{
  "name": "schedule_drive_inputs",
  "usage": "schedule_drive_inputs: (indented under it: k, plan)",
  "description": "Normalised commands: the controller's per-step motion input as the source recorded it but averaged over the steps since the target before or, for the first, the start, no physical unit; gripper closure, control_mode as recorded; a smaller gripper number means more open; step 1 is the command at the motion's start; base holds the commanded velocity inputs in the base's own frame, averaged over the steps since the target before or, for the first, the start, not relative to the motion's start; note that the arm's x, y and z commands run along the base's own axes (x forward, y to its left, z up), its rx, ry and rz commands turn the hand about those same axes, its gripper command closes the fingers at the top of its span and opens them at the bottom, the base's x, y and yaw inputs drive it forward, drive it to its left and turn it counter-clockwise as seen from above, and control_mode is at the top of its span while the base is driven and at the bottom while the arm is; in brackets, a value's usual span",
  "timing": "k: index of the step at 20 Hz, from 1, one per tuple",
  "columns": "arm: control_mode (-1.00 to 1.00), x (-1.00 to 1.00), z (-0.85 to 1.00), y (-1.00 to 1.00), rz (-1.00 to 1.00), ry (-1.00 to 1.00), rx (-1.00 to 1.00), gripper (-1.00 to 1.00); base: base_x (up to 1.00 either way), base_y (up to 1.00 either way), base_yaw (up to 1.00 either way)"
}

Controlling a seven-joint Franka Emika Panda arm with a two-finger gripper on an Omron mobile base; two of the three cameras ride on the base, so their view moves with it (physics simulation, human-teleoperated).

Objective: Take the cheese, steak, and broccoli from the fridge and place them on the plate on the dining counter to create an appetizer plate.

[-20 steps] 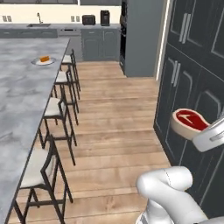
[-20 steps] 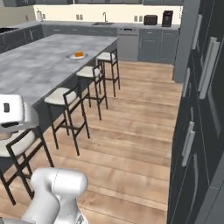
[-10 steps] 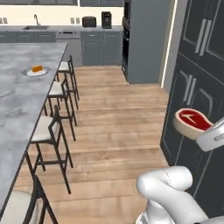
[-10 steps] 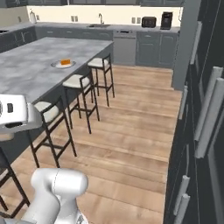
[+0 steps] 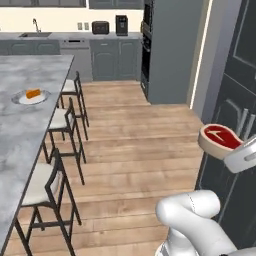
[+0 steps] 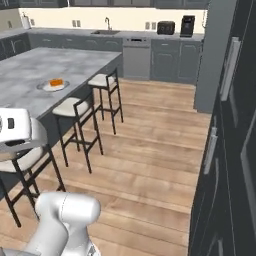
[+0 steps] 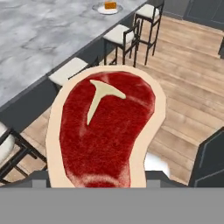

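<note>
A: Where's your arm right now?

B: Raised at the right edge of your left base view, hand level, out over the wood floor (image 5: 130, 150) beside the dark cabinets (image 6: 235, 150). Gripper (image 5: 239, 156) is clamped on the steak (image 5: 220, 140); it's held flat, red face up.

A: And the rest?

B: Cheese (image 5: 33, 93) sits on the plate (image 5: 21, 100), which is on the dining counter (image 5: 20, 130), well apart from the hand. 3 stools (image 5: 62, 120) line the counter's edge between them. Hand view: steak (image 7: 105, 131) up close, plate (image 7: 101, 10) far up top.
</note>
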Motion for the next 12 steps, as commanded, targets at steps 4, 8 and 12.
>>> schedule_drive_inputs:
  k: [4, 8, 12]
  plan:
    - [1.00, 0.00, 0.00, 0.00, 0.00, 0.00, 0.00, 1.00, 1.00, 0.00, 0.16]
    - [1.00, 0.00, 0.00, 0.00, 0.00, 0.00, 0.00, 1.00, 1.00, 0.03, 0.12]
    - [1.00, 0.00, 0.00, 0.00, 0.00, 0.00, 0.00, 1.00, 1.00, 0.14, 0.22]
